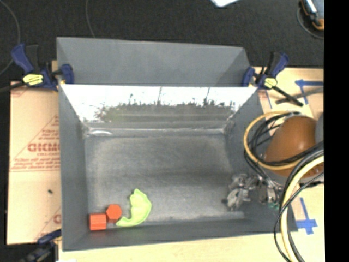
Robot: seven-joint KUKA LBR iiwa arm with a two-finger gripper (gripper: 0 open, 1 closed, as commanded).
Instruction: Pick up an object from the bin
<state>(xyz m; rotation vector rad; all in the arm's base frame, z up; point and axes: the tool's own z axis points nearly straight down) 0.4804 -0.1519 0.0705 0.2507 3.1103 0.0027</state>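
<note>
While the pincer point(238, 194), grip state unclear, hangs at lower right, a green curved piece point(136, 209) lies just left of centre.

The bin point(163, 171) is grey metal. Its floor looks dull and a bit scuffed, but its far wall point(163, 103) is shiny and bright with light. The curved green thing point(139, 210) looks smooth, like plastic or rubber. The red block point(97, 221) and the orange block point(114, 212) look dull, not shiny. The gripper point(237, 195) is bare grey metal. The brown cover point(289, 141) on the wrist is smooth and glossy. The cables point(253, 141) look smooth too.
</note>
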